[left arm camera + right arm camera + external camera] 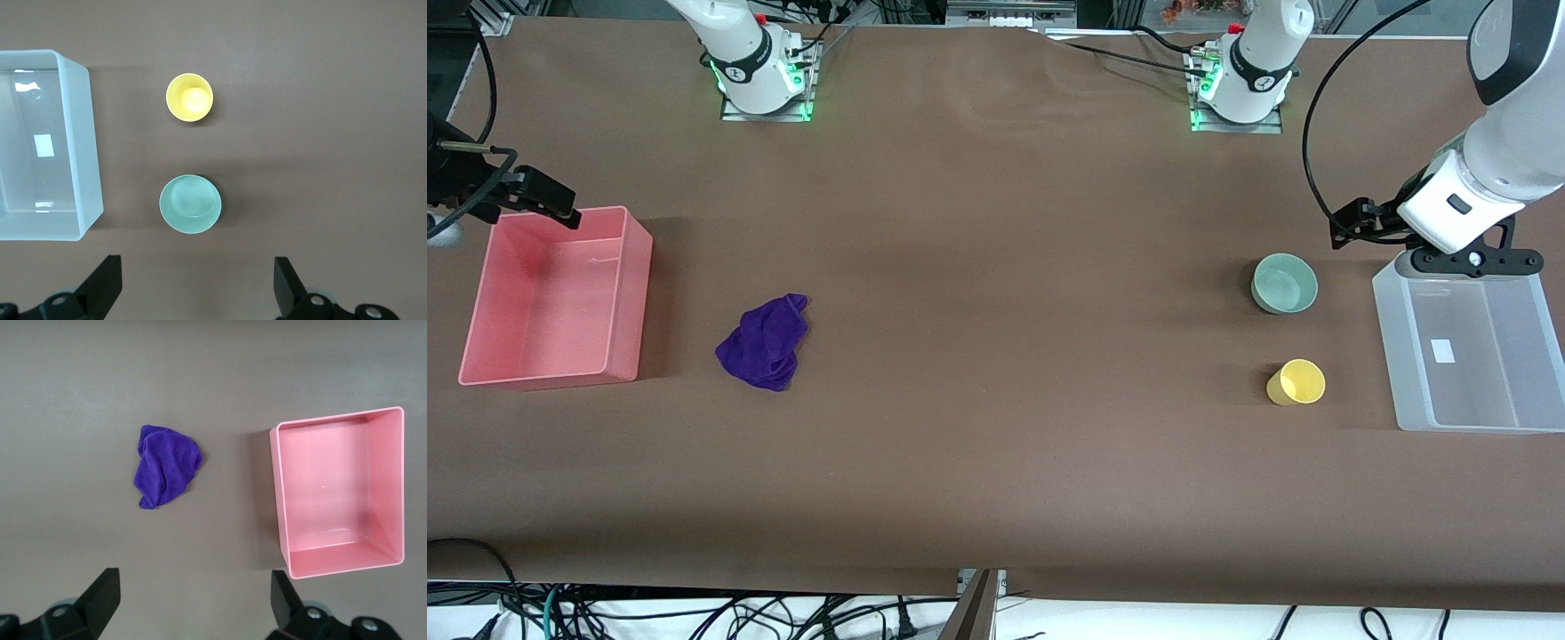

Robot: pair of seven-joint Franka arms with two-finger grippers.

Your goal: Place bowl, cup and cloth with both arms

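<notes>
A pink rectangular bin is seen at the right arm's end of the worktop, and nothing is held in it. A translucent white bin is seen at the left arm's end; only a small white label on its floor can be made out inside.

The right end effector is held in the air over the rim of the pink bin, at the edge toward the robot bases. In the right wrist view its fingers are spread wide apart and nothing is gripped between them. The purple cloth lies rumpled on the worktop, well apart from this end effector and beside the pink bin, toward the middle of the worktop.

The left end effector is held over the edge of the translucent bin nearest the robot bases. Its fingers are also spread wide, with nothing between them. The sage-green bowl stands upright on the worktop near this end effector, beside the translucent bin. The yellow cup stands upright too, nearer to the front camera than the bowl and apart from it. Both are seen empty.

The worktop is covered with a plain brown sheet. Black cables are seen under its front edge.
</notes>
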